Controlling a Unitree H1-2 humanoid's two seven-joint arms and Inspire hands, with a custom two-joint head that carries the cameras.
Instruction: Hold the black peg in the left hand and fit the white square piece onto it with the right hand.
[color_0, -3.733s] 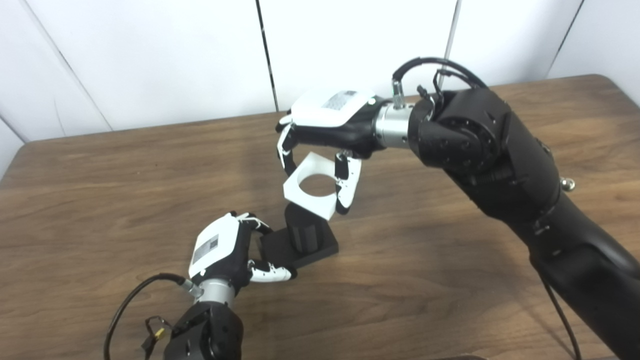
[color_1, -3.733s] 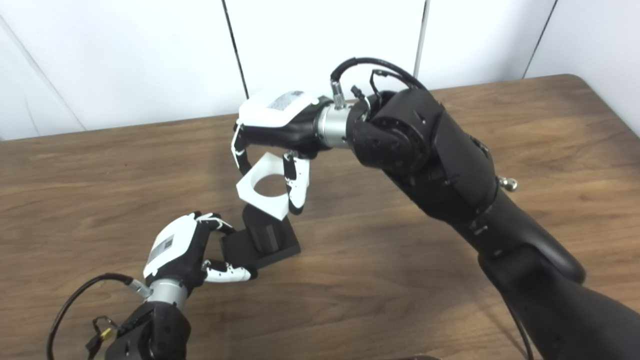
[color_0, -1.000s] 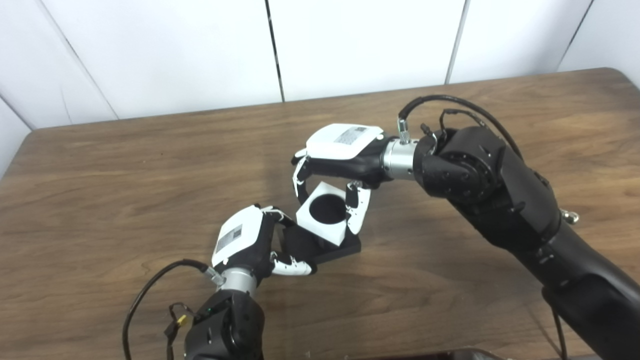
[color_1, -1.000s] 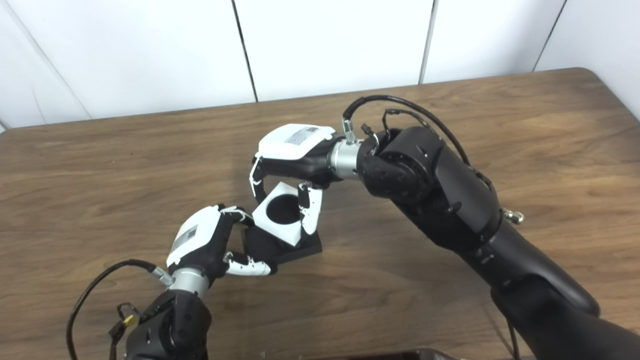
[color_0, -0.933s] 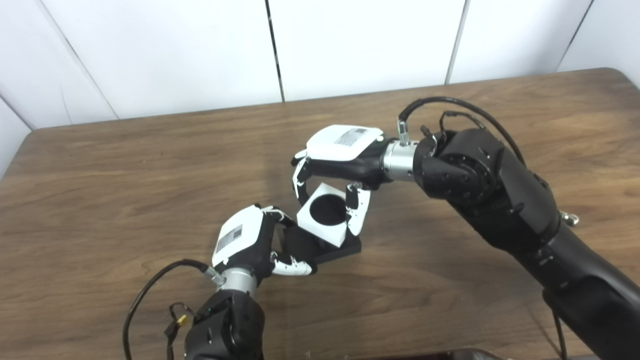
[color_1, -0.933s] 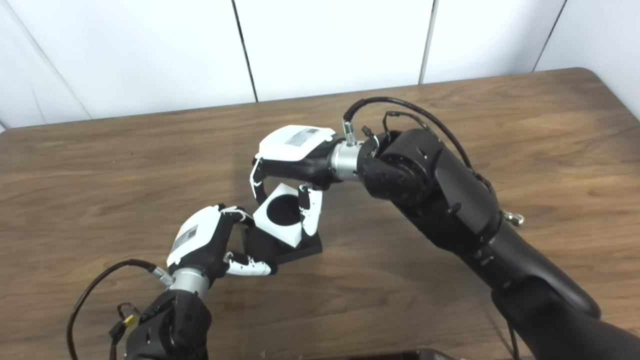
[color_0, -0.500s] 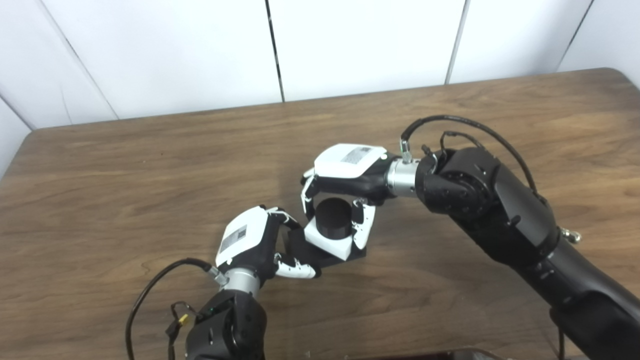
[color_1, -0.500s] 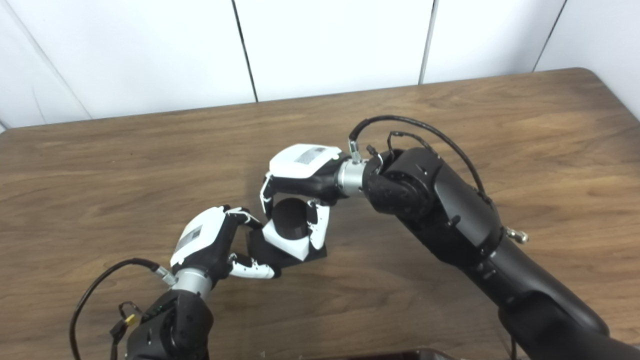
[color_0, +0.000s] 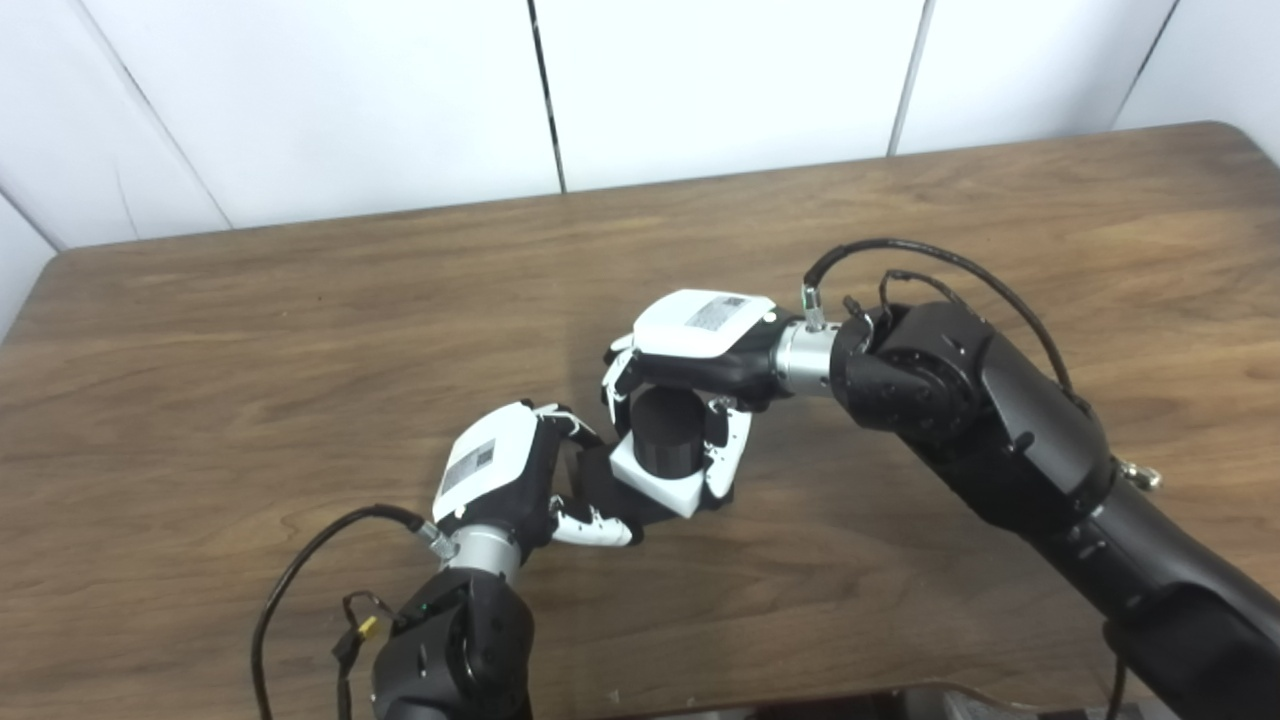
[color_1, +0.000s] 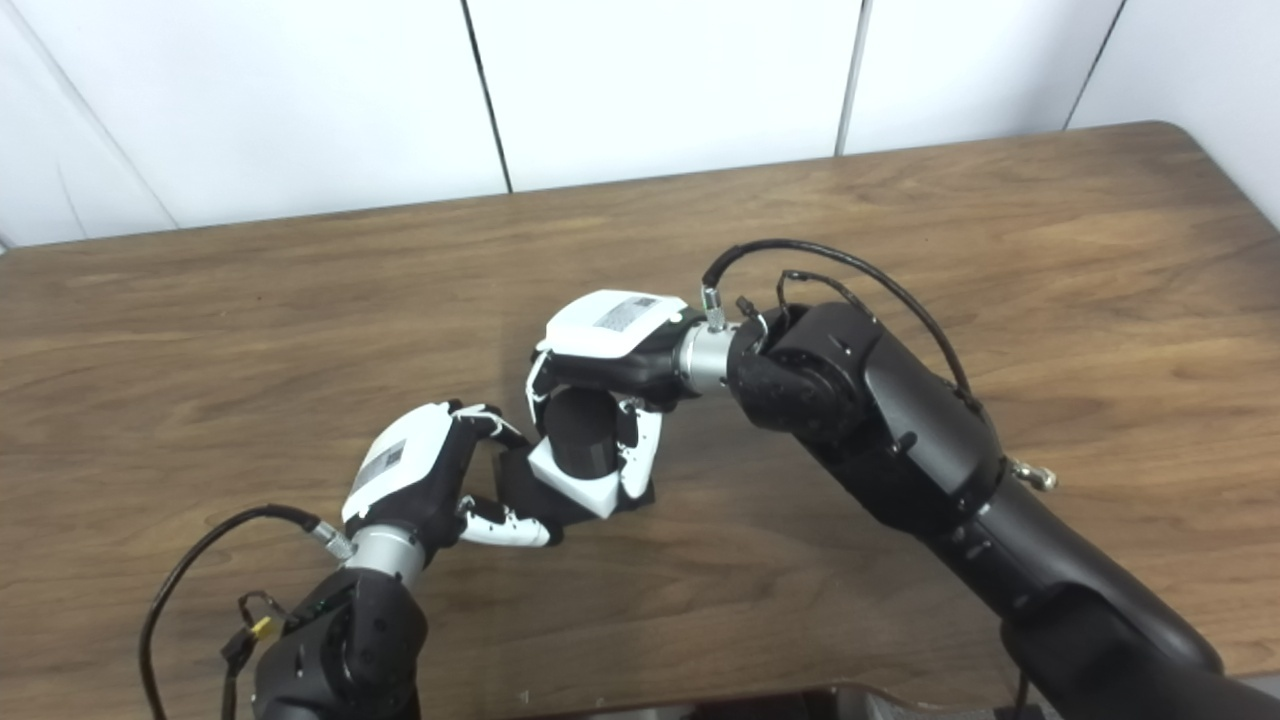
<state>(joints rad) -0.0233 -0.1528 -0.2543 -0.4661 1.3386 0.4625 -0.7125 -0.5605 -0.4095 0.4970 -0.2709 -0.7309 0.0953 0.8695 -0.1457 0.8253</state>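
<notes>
The black peg stands upright on its black square base on the table. My left hand is part open at the base's left side. The white square piece sits low around the peg, down on the base, with the peg's round top sticking up through its hole. My right hand reaches over from the right, its fingers still closed on the piece's sides.
The brown wooden table stretches all around the two hands. White wall panels stand behind its far edge. My right forearm crosses the right half of the table.
The right hand lowered the white square piece over the peg until it sat down on the base. The left hand stayed at the base. The camera tilted slightly.
</notes>
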